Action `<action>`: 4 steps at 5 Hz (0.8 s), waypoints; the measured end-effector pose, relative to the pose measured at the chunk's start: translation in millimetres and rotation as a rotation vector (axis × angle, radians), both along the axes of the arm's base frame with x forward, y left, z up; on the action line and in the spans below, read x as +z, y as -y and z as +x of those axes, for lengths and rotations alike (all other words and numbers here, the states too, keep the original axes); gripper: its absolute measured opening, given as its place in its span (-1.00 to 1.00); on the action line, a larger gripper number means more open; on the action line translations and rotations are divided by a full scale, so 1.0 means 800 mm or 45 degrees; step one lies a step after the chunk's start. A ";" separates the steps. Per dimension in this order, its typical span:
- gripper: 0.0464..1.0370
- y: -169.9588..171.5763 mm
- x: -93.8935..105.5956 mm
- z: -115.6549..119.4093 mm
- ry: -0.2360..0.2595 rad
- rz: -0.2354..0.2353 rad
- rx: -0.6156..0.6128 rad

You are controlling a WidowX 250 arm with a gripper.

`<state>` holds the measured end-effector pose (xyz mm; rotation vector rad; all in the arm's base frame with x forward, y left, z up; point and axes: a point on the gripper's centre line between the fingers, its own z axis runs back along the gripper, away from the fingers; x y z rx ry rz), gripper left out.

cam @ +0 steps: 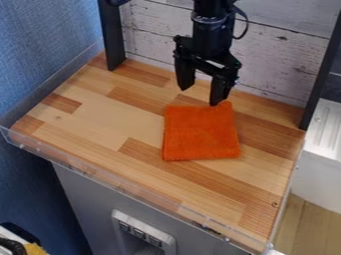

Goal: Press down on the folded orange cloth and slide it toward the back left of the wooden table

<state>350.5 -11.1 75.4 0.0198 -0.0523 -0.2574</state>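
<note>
One orange cloth [201, 132] lies flat and squared just in front of the claw [200, 96], which is open and empty; we cannot judge what remains.

Wooden tabletop [100, 122] under folded orange cloth [200, 132]

the cloth [201, 133] lies on the desk [100, 119], nearer its back edge than its front; the gripper [199, 97] hangs at the cloth's back edge.

black arm [212, 22] cut off at top, white unit [314, 182] cropped at right, yellow item [35, 249] too cropped to tell
</note>
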 end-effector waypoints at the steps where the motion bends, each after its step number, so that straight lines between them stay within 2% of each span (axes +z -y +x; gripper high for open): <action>1: 0.92 0.013 0.005 -0.003 0.009 -0.009 -0.035; 3: 0.84 0.030 0.003 -0.011 -0.030 -0.042 -0.066; 4: 0.27 0.034 0.003 -0.013 -0.037 -0.054 -0.066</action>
